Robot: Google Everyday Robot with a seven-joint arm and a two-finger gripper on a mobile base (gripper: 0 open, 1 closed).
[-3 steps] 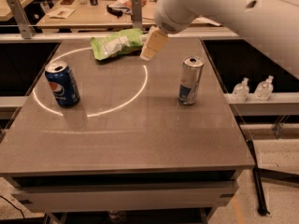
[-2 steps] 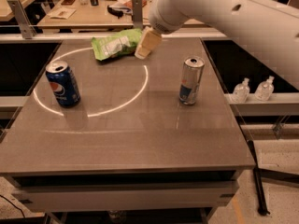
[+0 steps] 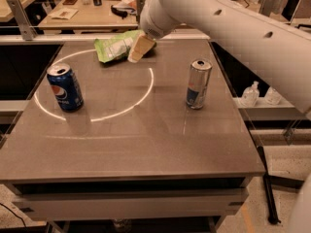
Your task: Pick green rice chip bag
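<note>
As I count what stands on the worktop (image 3: 146,154), it comes to one green rice chip bag (image 3: 114,47), one blue Pepsi can (image 3: 64,87) and one slim silver-and-blue can (image 3: 198,84), plus a single bright ring of light (image 3: 146,89) thrown across the surface. The bag lies flat close to the far edge, a little left of the middle. My fingers (image 3: 136,52) sit at its right end, slanting down over the crumpled foil. I cannot tell whether they touch it, nor whether they are spread or closed, since I see just one tan shape. The Pepsi can stands upright near the left edge and the slim can upright toward the right edge, both well apart from the bag and from each other. Between the two cans and along the whole near edge the worktop lies open. My white arm (image 3: 228,23) reaches in from the upper right, above the slim can's side. Compared with a second ago, my fingers have slid left, from just beside the bag's right end to over it; bag and cans have not moved.
</note>
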